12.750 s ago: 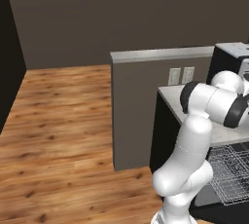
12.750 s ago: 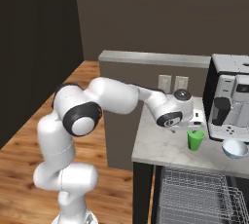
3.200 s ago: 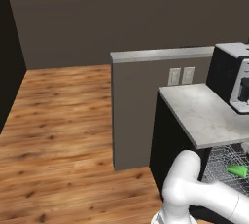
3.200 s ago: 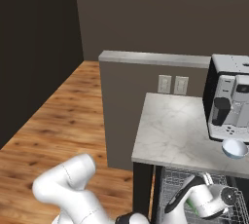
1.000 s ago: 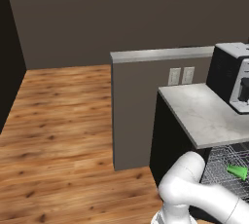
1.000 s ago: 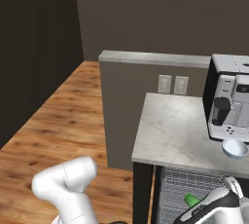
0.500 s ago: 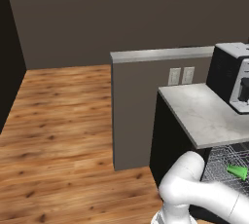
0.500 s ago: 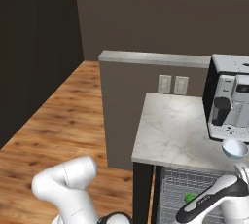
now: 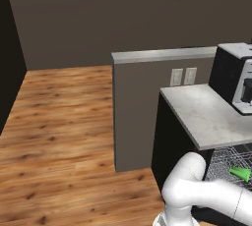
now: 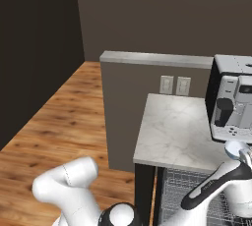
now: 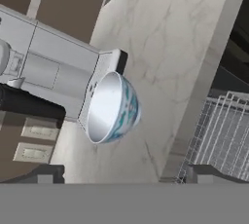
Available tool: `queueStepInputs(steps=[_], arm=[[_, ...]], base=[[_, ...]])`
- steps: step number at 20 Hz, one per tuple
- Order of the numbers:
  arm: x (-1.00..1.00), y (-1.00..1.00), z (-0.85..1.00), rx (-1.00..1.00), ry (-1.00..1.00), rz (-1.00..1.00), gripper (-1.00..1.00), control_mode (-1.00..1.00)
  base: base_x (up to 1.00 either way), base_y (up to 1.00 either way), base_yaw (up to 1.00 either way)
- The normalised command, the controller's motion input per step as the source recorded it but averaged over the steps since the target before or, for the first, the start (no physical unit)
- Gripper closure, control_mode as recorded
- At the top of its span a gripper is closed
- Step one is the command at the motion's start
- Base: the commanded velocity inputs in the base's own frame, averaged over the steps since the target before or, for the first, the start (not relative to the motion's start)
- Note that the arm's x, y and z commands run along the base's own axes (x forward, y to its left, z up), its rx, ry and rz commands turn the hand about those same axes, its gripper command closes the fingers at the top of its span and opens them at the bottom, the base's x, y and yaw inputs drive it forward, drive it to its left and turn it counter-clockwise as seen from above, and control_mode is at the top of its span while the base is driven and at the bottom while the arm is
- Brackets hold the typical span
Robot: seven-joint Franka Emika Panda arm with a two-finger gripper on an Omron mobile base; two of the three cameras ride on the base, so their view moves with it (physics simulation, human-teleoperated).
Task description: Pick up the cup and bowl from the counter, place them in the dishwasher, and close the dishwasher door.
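Observation:
The white bowl [image 11: 113,107], with a faint blue pattern on its outside, sits on the marbled counter [image 11: 160,47] against the foot of the coffee machine. My gripper [image 11: 125,177] hangs just short of it, open, its fingertips [image 11: 46,173] spread wide with nothing between them. From the right base the bowl [image 10: 234,147] peeks out at the counter's [image 10: 174,131] front right, with my forearm [image 10: 216,185] rising to it. The green cup [image 9: 240,173] lies in the dishwasher's wire rack [image 9: 227,157]. The dishwasher door is open, partly in view under the rack.
A black-and-silver coffee machine [image 10: 234,97] stands at the back right of the counter. A grey partition wall [image 9: 162,55] with two sockets rises behind the counter. The rack [image 10: 182,190] juts out below the counter's front edge. Wooden floor [image 9: 64,122] lies to the left.
My arm has lifted out of the dishwasher rack and swung up to the counter, bringing the hand close to the bowl. The cup stays in the rack.

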Motion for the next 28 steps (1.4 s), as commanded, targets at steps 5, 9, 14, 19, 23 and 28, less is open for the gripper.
queueStepInputs(steps=[5, 9, 14, 19, 23, 28], arm=[[0.31, 0.0, 0.24, 0.01, 0.0, 0.0, -1.0, -1.0], [0.38, 0.0, 0.0, 0.04, 0.0, 0.0, -1.0, -1.0], [0.31, 0.0, -0.05, 0.01, 0.0, 0.0, -1.0, -1.0], [0.29, -0.02, -0.18, 0.0, 0.0, 0.0, -1.0, -1.0], [0.27, -0.04, -0.25, 0.0, 0.0, 0.0, -1.0, -1.0], [0.22, -0.1, -0.3, 0.0, 0.0, 0.0, -1.0, -1.0]], base=[[0.0, 0.0, 0.0], [0.0, 0.0, 0.0], [0.0, 0.0, 0.0], [0.0, 0.0, 0.0], [0.0, 0.0, 0.0], [0.0, 0.0, 0.0]])
